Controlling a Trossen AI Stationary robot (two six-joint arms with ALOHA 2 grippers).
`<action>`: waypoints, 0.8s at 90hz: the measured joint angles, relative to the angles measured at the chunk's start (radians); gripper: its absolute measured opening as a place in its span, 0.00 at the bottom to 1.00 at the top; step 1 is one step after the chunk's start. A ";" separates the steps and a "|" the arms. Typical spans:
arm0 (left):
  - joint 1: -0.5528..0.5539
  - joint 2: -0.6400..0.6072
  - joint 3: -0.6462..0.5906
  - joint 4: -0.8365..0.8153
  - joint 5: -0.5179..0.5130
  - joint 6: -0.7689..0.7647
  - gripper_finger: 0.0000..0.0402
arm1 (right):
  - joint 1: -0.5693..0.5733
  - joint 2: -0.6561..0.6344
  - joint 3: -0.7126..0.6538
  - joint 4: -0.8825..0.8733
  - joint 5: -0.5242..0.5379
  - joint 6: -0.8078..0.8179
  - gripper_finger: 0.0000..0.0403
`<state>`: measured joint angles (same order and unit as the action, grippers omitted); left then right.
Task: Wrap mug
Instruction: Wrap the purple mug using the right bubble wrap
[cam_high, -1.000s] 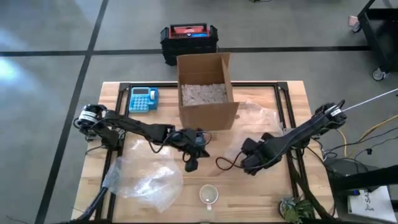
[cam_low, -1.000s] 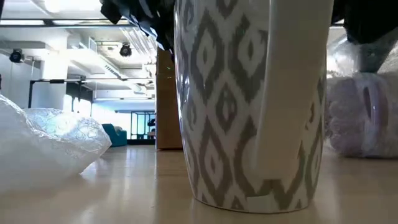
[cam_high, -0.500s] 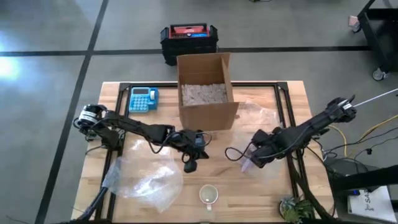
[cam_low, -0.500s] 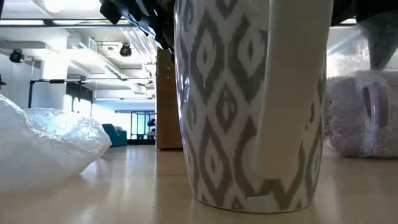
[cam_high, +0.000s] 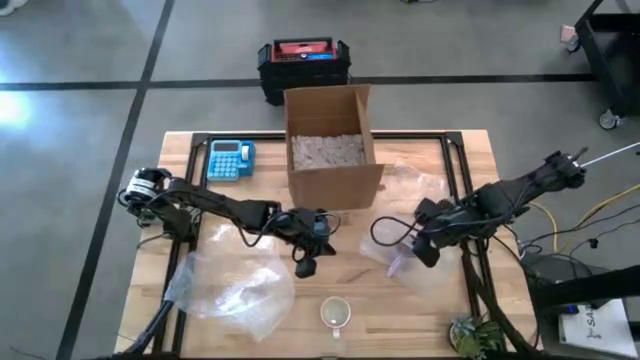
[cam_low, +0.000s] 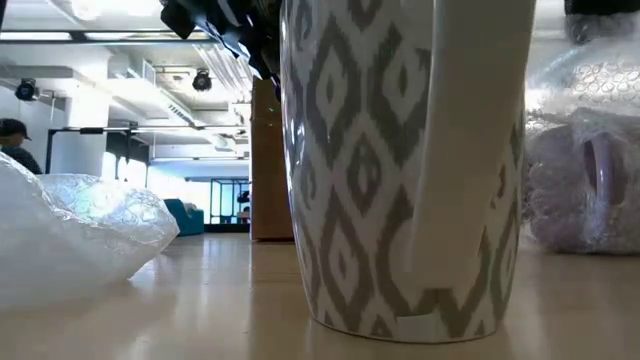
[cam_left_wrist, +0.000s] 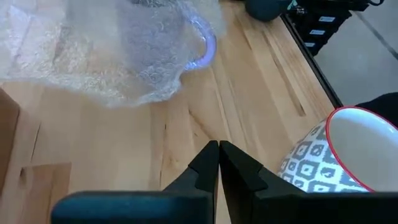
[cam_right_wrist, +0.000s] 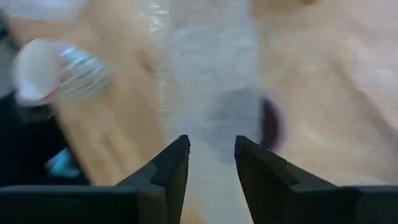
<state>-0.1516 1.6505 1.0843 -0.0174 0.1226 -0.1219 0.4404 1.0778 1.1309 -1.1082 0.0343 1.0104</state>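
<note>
A white mug with a grey diamond pattern and a red rim (cam_high: 336, 314) stands upright near the table's front edge; it fills the low view (cam_low: 400, 170). Another mug with a purple handle, bundled in bubble wrap (cam_high: 399, 263), lies on the table to the right of centre (cam_low: 585, 190) (cam_left_wrist: 155, 50). My right gripper (cam_right_wrist: 211, 149) is open and hovers just above and to the right of that bundle (cam_high: 423, 253). My left gripper (cam_left_wrist: 218, 152) is shut on nothing, above the table's middle (cam_high: 307, 266), behind the patterned mug (cam_left_wrist: 348, 149).
A loose sheet of bubble wrap (cam_high: 235, 285) lies front left. An open cardboard box of packing filler (cam_high: 330, 150) stands at the back centre, with more wrap (cam_high: 412, 185) to its right and a blue calculator (cam_high: 231, 160) to its left. A person (cam_low: 15, 140) shows far off.
My right gripper has risen and drawn back toward the table's right edge, but is still close to the wrapped bundle, which lies on the table. In the low view its dark shape has gone up to the picture's top edge.
</note>
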 joint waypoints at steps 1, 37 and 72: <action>0.000 0.000 0.000 0.000 0.000 0.002 0.00 | 0.000 0.001 0.003 -0.001 -0.013 -0.006 0.25; 0.000 0.000 0.000 0.000 0.000 0.024 0.00 | 0.002 -0.023 0.212 -0.187 0.112 -0.051 0.04; 0.000 -0.001 0.000 -0.005 0.000 0.033 0.00 | 0.126 0.103 -0.011 -0.035 -0.003 -0.034 0.00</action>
<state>-0.1517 1.6497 1.0840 -0.0227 0.1226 -0.0887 0.5659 1.1810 1.1204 -1.1436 0.0314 0.9766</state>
